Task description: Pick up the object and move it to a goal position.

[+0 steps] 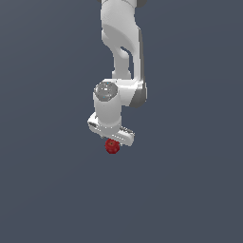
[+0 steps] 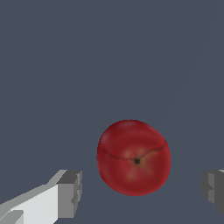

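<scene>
Apple, glossy dark red with a dimpled top, sits untouched between the tool's parted fingers.

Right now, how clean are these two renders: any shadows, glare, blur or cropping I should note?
Exterior view: flat, even light, no cast shadow under the apple, which is small and coarse-edged below the pincer. Wrist view: the apple is sharp with only soft sheen, fingers cropped at the frame edge; background featureless grey.

arm: reaching straight down | pincer: spread wide apart, grey fingertips touching nothing
</scene>
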`<state>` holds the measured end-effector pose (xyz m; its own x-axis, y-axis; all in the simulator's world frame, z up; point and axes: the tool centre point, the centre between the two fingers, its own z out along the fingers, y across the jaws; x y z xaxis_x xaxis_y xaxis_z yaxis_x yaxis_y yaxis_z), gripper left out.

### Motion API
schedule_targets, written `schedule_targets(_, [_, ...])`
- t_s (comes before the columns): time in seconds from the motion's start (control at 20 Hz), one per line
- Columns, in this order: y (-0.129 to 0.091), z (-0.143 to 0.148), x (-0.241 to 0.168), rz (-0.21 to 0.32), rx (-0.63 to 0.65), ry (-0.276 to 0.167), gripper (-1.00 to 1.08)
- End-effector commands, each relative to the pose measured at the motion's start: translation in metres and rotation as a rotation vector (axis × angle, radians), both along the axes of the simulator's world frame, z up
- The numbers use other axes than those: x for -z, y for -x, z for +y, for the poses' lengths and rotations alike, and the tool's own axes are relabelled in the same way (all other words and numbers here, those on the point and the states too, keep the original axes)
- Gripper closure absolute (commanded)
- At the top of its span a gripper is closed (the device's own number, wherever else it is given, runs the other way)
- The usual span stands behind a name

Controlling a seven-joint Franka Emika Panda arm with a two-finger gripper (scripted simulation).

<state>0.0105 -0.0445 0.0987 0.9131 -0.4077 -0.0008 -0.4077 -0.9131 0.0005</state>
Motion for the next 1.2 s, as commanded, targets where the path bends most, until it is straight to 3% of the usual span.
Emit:
schedule_targets(0.0, [0.000,-0.001,0.002,-0.001,0.013,0.000,-0.92])
schedule_targets(0.95, [0.000,-0.001,0.053,-0.001,0.014,0.000,-0.92])
schedule_targets(1.0, [0.000,-0.001,0.053,-0.001,0.014,0.000,1.08])
schedule_targets(1.15, [0.000,-0.001,0.053,-0.001,0.014,0.000,1.08])
